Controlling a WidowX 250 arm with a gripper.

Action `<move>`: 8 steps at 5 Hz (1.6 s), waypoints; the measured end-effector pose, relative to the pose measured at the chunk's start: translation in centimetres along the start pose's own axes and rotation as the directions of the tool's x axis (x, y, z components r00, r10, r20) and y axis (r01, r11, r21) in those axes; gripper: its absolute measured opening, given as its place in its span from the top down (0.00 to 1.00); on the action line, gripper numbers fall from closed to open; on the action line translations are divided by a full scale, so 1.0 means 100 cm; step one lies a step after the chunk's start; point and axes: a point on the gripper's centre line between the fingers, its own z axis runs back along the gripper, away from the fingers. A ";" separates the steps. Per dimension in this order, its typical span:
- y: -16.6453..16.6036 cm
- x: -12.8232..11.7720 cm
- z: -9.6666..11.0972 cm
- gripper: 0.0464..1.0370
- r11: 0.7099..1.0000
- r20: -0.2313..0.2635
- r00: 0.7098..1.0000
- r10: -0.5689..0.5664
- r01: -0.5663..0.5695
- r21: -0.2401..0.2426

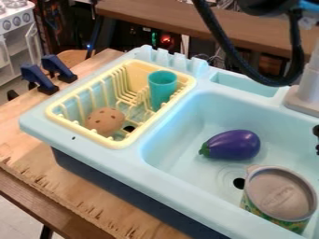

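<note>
A small black part of the gripper (316,131) shows at the right edge, over the sink's right side. The black arm with its looping cable (225,44) is at the top right. A purple toy eggplant (232,145) lies in the light blue sink basin (181,123), its green stem end pointing left. Nearer the front, a can (280,195) stands at the basin's lower right, beside the dark drain hole. In the yellow dish rack (118,143) on the left are an upright teal cup (162,86) and a brown spotted rounded object (105,121).
The faucet base (303,101) rises at the sink's right rear. Two dark blue clamps (39,79) stand beyond the sink's left side on the wooden table (68,186). A white toy stove (16,30) is at the upper left, and a brown shelf (162,16) runs behind.
</note>
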 end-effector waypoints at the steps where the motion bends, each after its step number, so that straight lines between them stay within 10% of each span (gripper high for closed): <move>1: 0.006 -0.009 -0.008 0.03 0.999 -0.017 0.999 0.035 -0.034 0.012; 6: 0.078 -0.025 0.012 0.03 0.972 -0.178 0.973 0.150 -0.112 0.206; 8: 0.079 -0.021 0.014 0.03 0.976 -0.212 0.971 0.110 -0.065 0.209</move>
